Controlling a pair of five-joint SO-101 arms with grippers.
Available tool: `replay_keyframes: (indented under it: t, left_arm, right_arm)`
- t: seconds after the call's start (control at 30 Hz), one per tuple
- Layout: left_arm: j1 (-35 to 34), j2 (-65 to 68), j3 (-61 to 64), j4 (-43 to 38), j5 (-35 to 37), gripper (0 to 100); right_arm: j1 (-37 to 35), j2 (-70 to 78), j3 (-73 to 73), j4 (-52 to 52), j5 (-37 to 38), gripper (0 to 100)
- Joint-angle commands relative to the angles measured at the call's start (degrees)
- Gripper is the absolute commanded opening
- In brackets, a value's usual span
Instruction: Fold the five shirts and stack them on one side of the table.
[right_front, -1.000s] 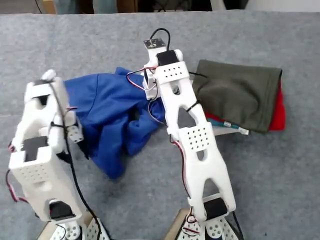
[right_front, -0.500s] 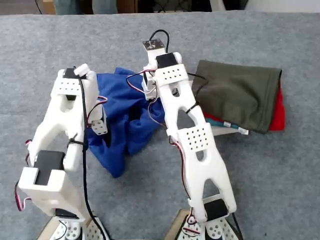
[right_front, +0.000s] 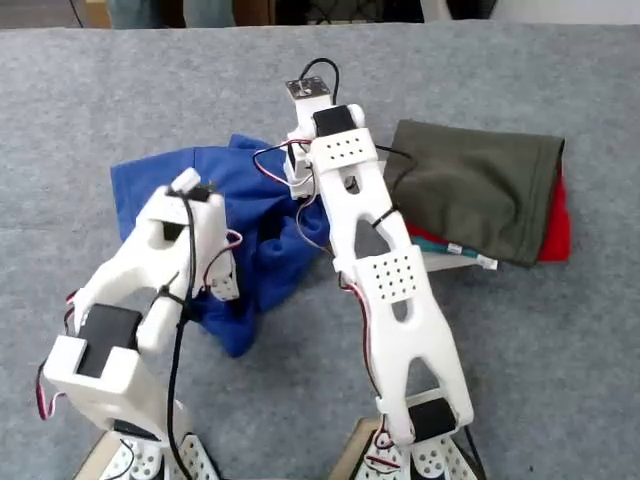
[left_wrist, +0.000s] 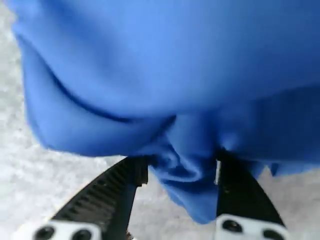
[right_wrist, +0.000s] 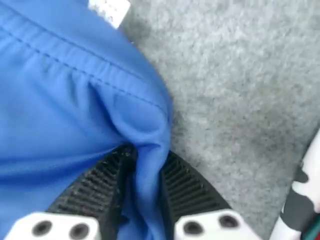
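A crumpled blue shirt (right_front: 255, 215) lies left of the table's middle. In the right wrist view my right gripper (right_wrist: 145, 155) is shut on the blue shirt's (right_wrist: 75, 100) hemmed edge near a white label (right_wrist: 110, 10); from above, the right gripper (right_front: 300, 185) sits at the shirt's far right side. My left gripper (left_wrist: 177, 165) stands open, with a bunched fold of the blue shirt (left_wrist: 165, 75) between its fingers (left_wrist: 122, 187). From above, the left gripper (right_front: 215, 290) hangs over the shirt's near part. On the right lies a folded stack with an olive shirt (right_front: 480, 185) on top.
Under the olive shirt a red shirt (right_front: 558, 228) shows at the right edge, and white and teal edges (right_front: 455, 250) stick out at the near side. Grey cloth (right_front: 560, 360) covers the table, with free room near right and far left.
My left arm swung from the shirt's left edge rightward over it, uncovering the shirt's left part. The right arm has stayed put.
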Motion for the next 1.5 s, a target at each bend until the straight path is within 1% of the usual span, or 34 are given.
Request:
replay_keyframes:
  t: [0.0, 0.03, 0.1, 0.13, 0.17, 0.23, 0.27, 0.33, 0.4, 0.47, 0.53, 0.63, 0.77, 0.87, 0.93, 1.07, 1.13, 1.27, 1.33, 1.37, 1.47]
  left_arm:
    - [-0.13, -1.32, 1.36, -3.78, 0.88, 20]
    - [-0.66, -1.32, 1.19, -3.96, 0.79, 16]
    - [-2.51, -1.32, 0.66, -5.27, 0.79, 3]
    - [-3.91, -1.32, 0.48, -5.80, 0.79, 2]
    - [-5.41, -1.32, 0.48, -6.33, 0.79, 5]
    - [-8.84, -1.67, 0.13, -7.03, 0.62, 2]
    - [-10.77, -1.85, -0.31, -6.86, -0.18, 3]
    - [-15.08, -1.93, -2.15, -5.01, -5.19, 3]
    - [-20.35, -2.55, -5.85, 0.09, -12.22, 3]
    - [-27.38, -4.04, -10.15, 4.31, -18.20, 3]
    - [-34.86, -6.33, -15.34, 7.65, -23.30, 3]
    - [-45.05, -8.62, -22.81, 10.46, -30.59, 3]
    - [-54.46, -8.70, -26.24, 10.29, -36.40, 3]
    - [-60.79, -7.91, -26.86, 7.12, -39.38, 3]
    - [-64.75, -7.30, -26.95, 3.60, -40.26, 3]
    - [-71.25, -6.42, -26.95, -2.64, -41.49, 3]
    - [-73.10, -5.89, -26.95, -3.96, -42.46, 3]
    - [-75.03, -4.22, -26.95, -4.13, -44.66, 3]
    - [-75.91, -3.34, -26.95, -4.04, -44.92, 3]
    - [-76.44, -3.08, -26.95, -4.13, -44.92, 3]
    - [-77.05, -2.37, -26.15, -3.60, -44.92, 3]
  right_arm:
    - [0.97, 1.71, -0.22, -0.62, 0.70, 1.5]
    - [0.88, 1.71, -0.40, 0.09, 0.70, 1.5]
    - [0.18, 1.19, -0.66, 1.67, 1.05, 1.5]
    - [-0.26, 0.92, -1.45, 2.90, 2.11, 1.5]
    - [-0.53, 0.92, -2.68, 4.57, 3.25, 1.5]
    - [-0.70, 0.04, -3.82, 5.80, 4.57, 1.5]
    - [-0.44, -0.66, -3.82, 5.71, 4.84, 1.5]
    - [0.09, -2.24, -3.65, 5.71, 4.92, 1.5]
    - [0.09, -4.00, -2.77, 5.71, 4.92, 1.5]
    - [-0.70, -6.90, 0.31, 5.71, 4.92, 1.5]
    - [-1.93, -11.03, 6.11, 5.71, 5.54, 1.5]
    - [-4.75, -19.56, 19.30, 5.71, 10.20, 1.5]
    - [-10.20, -34.51, 39.08, 5.71, 15.91, 1.5]
    - [-14.77, -46.64, 53.58, 5.63, 20.84, 1.5]
    - [-18.11, -53.93, 61.58, 5.63, 23.56, 1.5]
    - [-25.58, -65.89, 72.13, 5.63, 28.22, 1.8]
    - [-28.04, -69.14, 73.10, 5.63, 28.48, 6.7]
    - [-28.40, -71.78, 70.81, 5.63, 28.84, 27.3]
    - [-28.22, -71.69, 67.38, 5.63, 28.84, 34.8]
    - [-28.13, -71.69, 65.63, 5.63, 28.84, 35.8]
    - [-28.13, -70.55, 59.21, 3.78, 28.48, 33.6]
